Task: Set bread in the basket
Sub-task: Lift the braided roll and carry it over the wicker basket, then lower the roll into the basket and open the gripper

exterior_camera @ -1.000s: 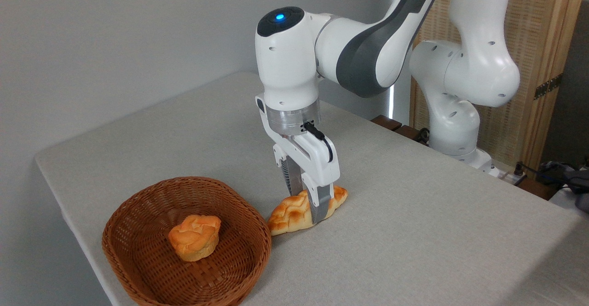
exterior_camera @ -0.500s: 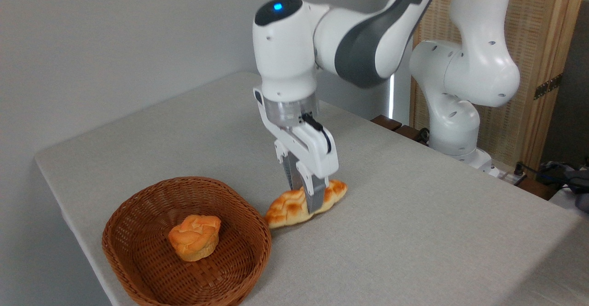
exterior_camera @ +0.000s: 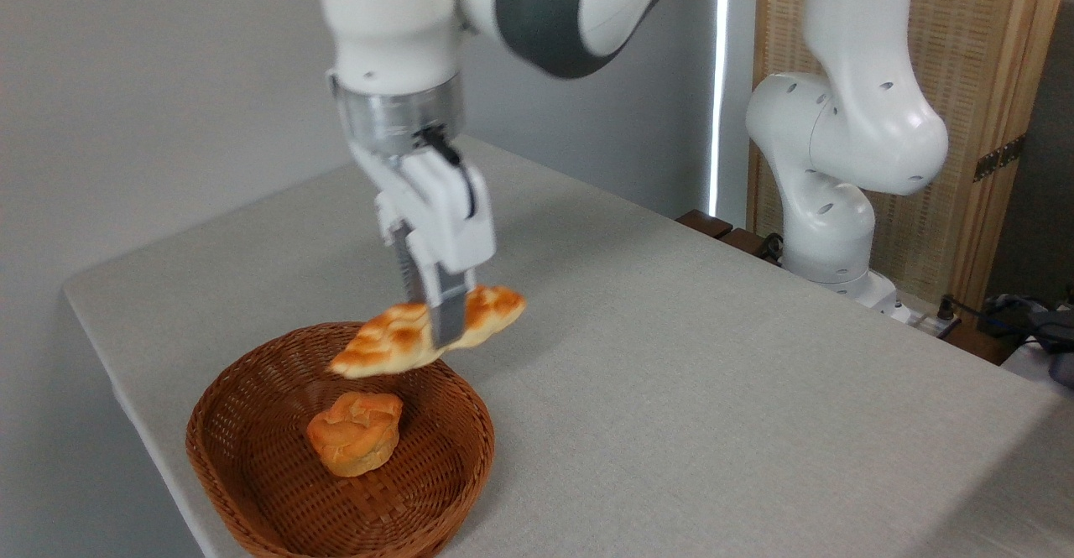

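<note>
Got my gripper (exterior_camera: 436, 336) clamped on the bread (exterior_camera: 424, 340) mid-loaf so it balances, hanging above the basket (exterior_camera: 252, 491) rim, over the little bun (exterior_camera: 354, 432).

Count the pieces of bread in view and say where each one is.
2. The braided loaf hangs in the gripper above the basket. The small round bun lies inside the basket. None seems hidden.
</note>
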